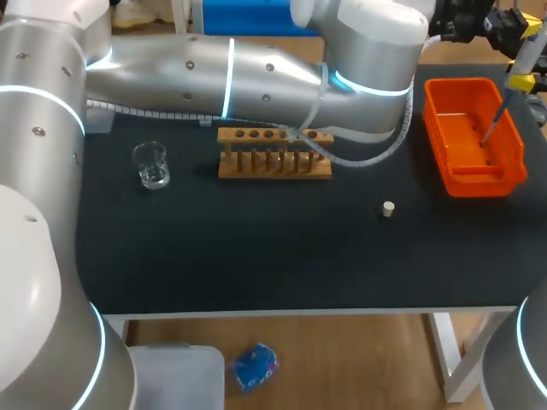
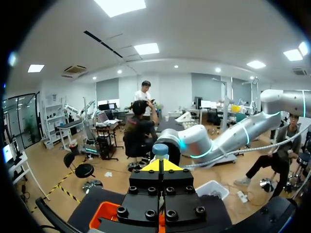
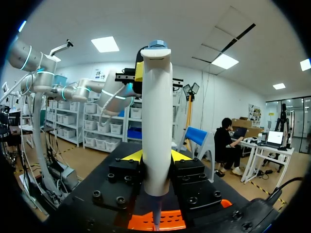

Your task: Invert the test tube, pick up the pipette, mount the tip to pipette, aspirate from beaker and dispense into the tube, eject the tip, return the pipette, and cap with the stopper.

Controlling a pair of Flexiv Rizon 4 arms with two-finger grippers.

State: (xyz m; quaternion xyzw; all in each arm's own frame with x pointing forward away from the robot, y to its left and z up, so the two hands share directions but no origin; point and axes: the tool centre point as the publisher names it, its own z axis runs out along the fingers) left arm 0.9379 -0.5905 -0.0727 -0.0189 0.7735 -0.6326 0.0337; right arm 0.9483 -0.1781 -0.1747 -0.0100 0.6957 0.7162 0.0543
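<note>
My right gripper [image 3: 156, 156] is shut on the white pipette [image 3: 156, 121], which stands upright between its yellow tips. In the head view the pipette [image 1: 523, 55] hangs at the far right, its thin lower end [image 1: 494, 120] pointing down into the orange bin [image 1: 438, 120]. My left arm reaches across the table; its gripper [image 1: 491, 24] is shut and sits right at the pipette's top. In the left wrist view the blue pipette button [image 2: 160, 149] lies just ahead of the left gripper's [image 2: 160, 166] closed tips. A glass beaker [image 1: 151, 165] stands at the left and a small stopper [image 1: 388, 209] right of centre. I cannot make out the test tube.
A wooden tube rack [image 1: 273, 154] stands mid-table, partly crossed by the left arm's cable. The orange bin [image 3: 175, 221] lies under both grippers, at the table's back right corner. The black mat [image 1: 256, 248] spreads in front of the rack.
</note>
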